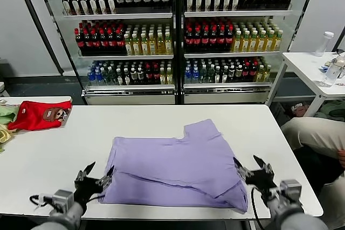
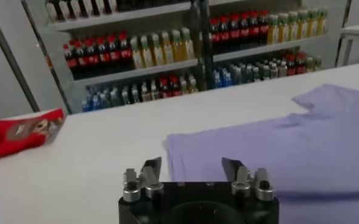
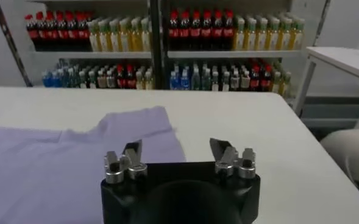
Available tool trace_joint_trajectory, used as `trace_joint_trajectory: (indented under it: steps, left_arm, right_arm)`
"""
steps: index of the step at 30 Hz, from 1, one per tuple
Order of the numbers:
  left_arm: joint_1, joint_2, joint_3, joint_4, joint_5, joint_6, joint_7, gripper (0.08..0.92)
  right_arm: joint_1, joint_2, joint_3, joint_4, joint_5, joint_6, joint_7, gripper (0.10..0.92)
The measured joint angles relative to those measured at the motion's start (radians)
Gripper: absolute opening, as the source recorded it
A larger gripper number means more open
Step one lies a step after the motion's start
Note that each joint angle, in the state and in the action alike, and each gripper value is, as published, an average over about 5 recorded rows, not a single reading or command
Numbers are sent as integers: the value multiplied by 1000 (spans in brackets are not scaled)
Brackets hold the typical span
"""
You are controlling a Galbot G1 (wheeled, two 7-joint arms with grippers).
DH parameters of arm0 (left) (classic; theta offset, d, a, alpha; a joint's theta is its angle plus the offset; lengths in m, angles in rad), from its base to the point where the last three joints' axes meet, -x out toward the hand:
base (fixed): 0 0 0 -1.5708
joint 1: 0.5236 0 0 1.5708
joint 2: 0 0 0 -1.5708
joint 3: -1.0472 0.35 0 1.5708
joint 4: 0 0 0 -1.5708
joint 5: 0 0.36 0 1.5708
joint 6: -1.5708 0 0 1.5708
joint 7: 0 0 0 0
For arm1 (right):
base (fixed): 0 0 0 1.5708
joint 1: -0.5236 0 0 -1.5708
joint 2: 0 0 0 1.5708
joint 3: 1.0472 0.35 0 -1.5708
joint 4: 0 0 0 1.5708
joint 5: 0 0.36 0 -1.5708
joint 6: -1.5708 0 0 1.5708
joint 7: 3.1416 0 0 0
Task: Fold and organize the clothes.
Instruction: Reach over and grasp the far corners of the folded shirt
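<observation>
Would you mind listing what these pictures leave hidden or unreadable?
- Lavender T-shirt: the printed front can't be seen; only plain fabric faces the head view.
- Red garment: its far-left part is cut by the frame edge in the left wrist view.
- Bottles on the shelves: labels too small to read.

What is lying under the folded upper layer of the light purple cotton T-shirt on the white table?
Under the folded layer of the light purple cotton T-shirt a lower layer of the same fabric shows along the near edge. The white table beneath is covered and cannot be seen.
</observation>
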Motion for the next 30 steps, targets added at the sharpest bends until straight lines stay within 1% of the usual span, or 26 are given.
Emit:
trace_joint_trajectory:
  steps: [4,16,23,30]
  left_arm:
    - [-111,5,23,97,-9,-4,44,820]
    - [-386,-20,110,386,17,6,169,823]
    - [-493,-39,145,519,39,7,234,823]
    - [-552,-50,159,608,46,8,282,823]
  right_arm:
    - [163,40,-76,-127,-9,-11,3,823]
    - [515,190,-222,-527,-89,-17,3,823]
    - [635,270,-255,-707,-140,-5,-5,823]
    - [703,323,-273,-842,-174,3,-6,823]
